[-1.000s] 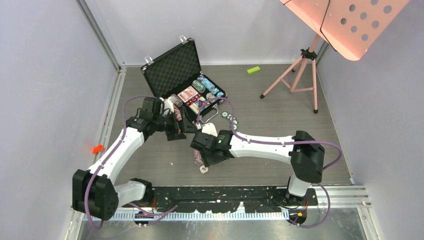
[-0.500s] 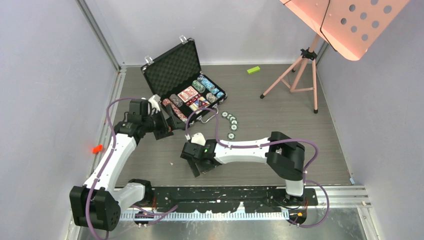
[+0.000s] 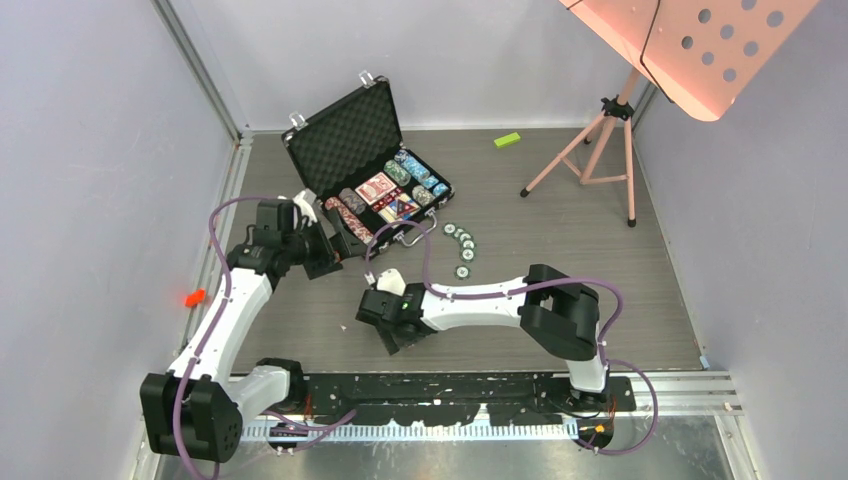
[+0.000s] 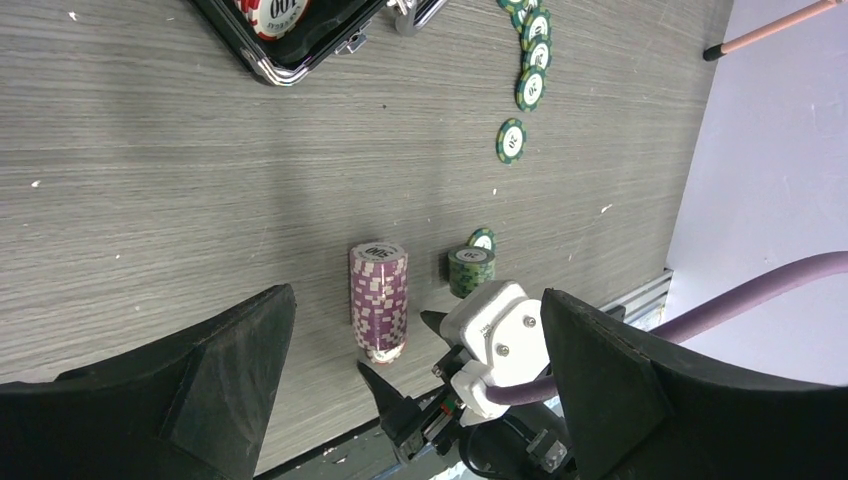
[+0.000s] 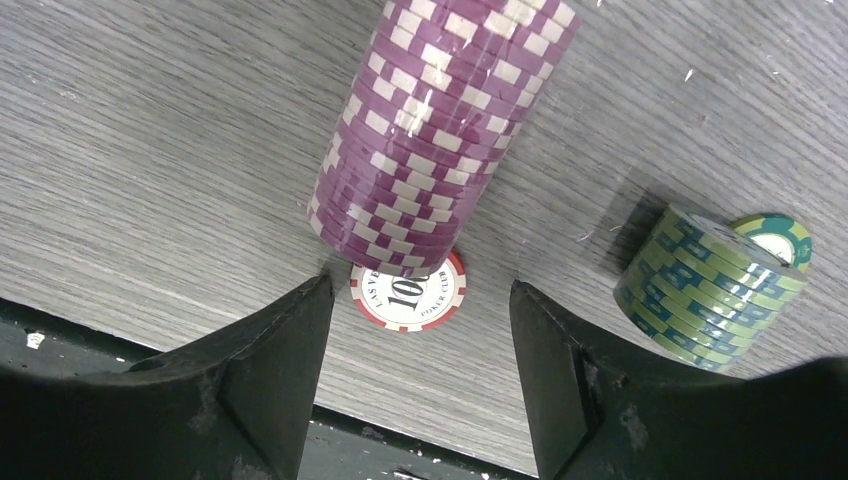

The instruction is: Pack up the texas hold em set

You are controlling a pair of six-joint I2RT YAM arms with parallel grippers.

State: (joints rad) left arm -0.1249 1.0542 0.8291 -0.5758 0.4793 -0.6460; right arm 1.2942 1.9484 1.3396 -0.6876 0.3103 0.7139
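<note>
Chiefly, right gripper (image 5: 415, 305) risk: its jaws stood apart and empty, low over the table (image 3: 560, 250). The purple chip stack (image 5: 440, 130) stood just ahead of them, untouched. An off-centre close, or a finger clipping the tall column, would likely topple it and scatter chips.
Red chip (image 5: 408, 297) risk: it lay flat at the foot of the purple chip stack, on the gripper's side. A finger could ride onto it or shove it against the column.
Green chip stack (image 5: 700, 300) risk: short and just beside the purple chip stack. A wide approach could knock it.
Right arm pose: elbow bent sharply, forearm low across the table, wrist tipped down at the purple chip stack.
Left gripper (image 4: 418, 300): spread wide, holding nothing, well apart from the purple chip stack and facing back toward it.
Left arm pose: stretched forward and raised.
Briefcase (image 3: 350, 135): open, lid up, well beyond the purple chip stack, with chips and cards already in its tray.
Loose green chips (image 3: 462, 245): flat on the table between the purple chip stack and the briefcase, not yet packed.
</note>
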